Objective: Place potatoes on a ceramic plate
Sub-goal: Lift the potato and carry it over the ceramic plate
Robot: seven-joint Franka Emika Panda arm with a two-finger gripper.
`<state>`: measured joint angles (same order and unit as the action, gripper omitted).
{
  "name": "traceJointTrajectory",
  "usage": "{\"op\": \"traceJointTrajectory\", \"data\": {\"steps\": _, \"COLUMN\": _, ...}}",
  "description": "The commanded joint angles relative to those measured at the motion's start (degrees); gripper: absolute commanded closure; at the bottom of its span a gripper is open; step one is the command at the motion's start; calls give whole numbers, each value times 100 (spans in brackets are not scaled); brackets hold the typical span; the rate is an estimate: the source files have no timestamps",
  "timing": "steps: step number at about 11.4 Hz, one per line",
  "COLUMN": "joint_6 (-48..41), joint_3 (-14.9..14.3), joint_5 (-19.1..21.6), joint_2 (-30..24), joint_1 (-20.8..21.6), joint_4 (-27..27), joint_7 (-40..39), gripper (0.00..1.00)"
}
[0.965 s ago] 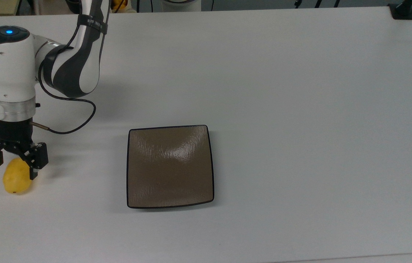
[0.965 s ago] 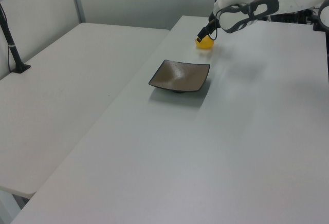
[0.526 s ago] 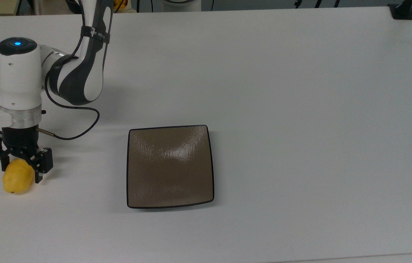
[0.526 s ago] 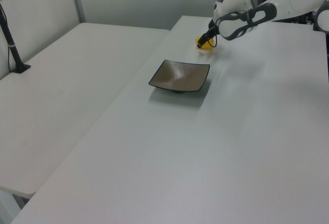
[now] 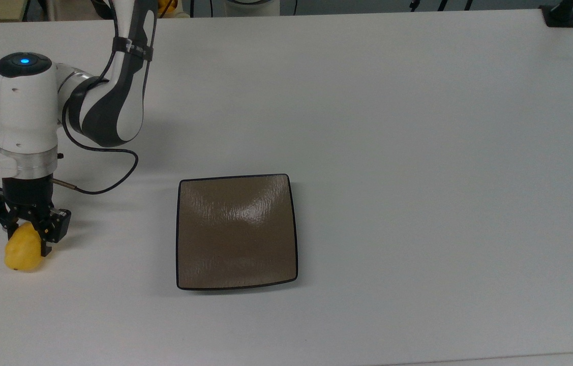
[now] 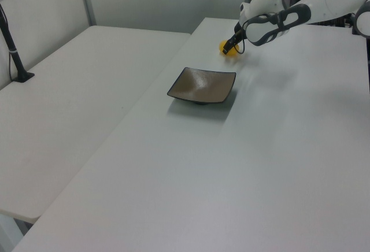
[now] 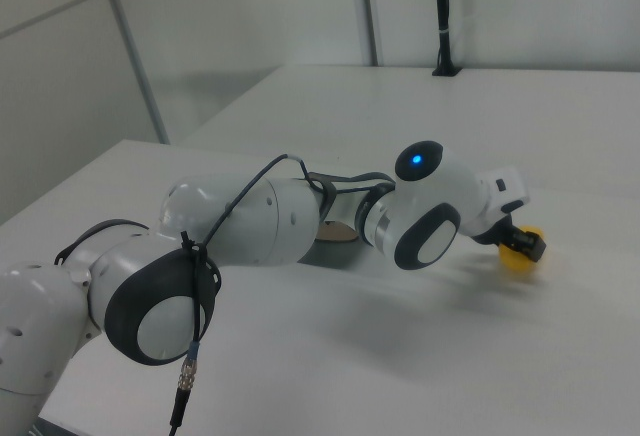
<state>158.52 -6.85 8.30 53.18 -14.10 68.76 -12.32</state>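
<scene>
So far we see black fingers [image 5: 26, 233] pinching the small yellow oval potato [image 5: 24, 252] on the white bench [image 5: 418, 127], well apart from the empty square brown ceramic plate [image 5: 237, 231]; lift, transfer and release remain.

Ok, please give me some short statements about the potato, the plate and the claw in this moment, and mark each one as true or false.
1. The potato already lies on the ceramic plate. False: it is on the table, far toward the top view's left of the plate.
2. The claw is closed on the potato. True: its fingers press the potato's upper end from both sides.
3. The plate holds nothing. True.
4. The plate is round and white. False: it is square, brown, with a thin black rim.
5. In the left view, the potato is nearer to the camera than the plate. False: it lies beyond the plate.
</scene>
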Motion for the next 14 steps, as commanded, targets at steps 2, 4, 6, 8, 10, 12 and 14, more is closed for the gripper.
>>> {"op": "traceJointTrajectory", "data": {"steps": 2, "joint_6": -5, "joint_3": 78, "joint_5": 84, "joint_2": -666, "joint_1": -40, "joint_4": 321, "joint_7": -183, "gripper": 75}}
{"op": "traceJointTrajectory", "data": {"steps": 4, "joint_6": -443, "joint_3": 78, "joint_5": 76, "joint_2": -1255, "joint_1": -31, "joint_4": 629, "joint_7": -201, "gripper": 75}}
{"op": "traceJointTrajectory", "data": {"steps": 6, "joint_6": -1398, "joint_3": 78, "joint_5": 102, "joint_2": -1817, "joint_1": -5, "joint_4": 639, "joint_7": -201, "gripper": 75}}
{"op": "traceJointTrajectory", "data": {"steps": 8, "joint_6": -2234, "joint_3": 78, "joint_5": 119, "joint_2": -2467, "joint_1": 74, "joint_4": 778, "joint_7": -201, "gripper": 75}}
{"op": "traceJointTrajectory", "data": {"steps": 10, "joint_6": -2641, "joint_3": 87, "joint_5": 137, "joint_2": -3188, "joint_1": 276, "joint_4": 1321, "joint_7": -201, "gripper": 74}}
{"op": "traceJointTrajectory", "data": {"steps": 12, "joint_6": -3271, "joint_3": 78, "joint_5": 128, "joint_2": -3612, "joint_1": 574, "joint_4": 1509, "joint_7": -201, "gripper": 74}}
{"op": "traceJointTrajectory", "data": {"steps": 14, "joint_6": -3652, "joint_3": 78, "joint_5": 128, "joint_2": -3788, "joint_1": 873, "joint_4": 1544, "joint_7": -157, "gripper": 74}}
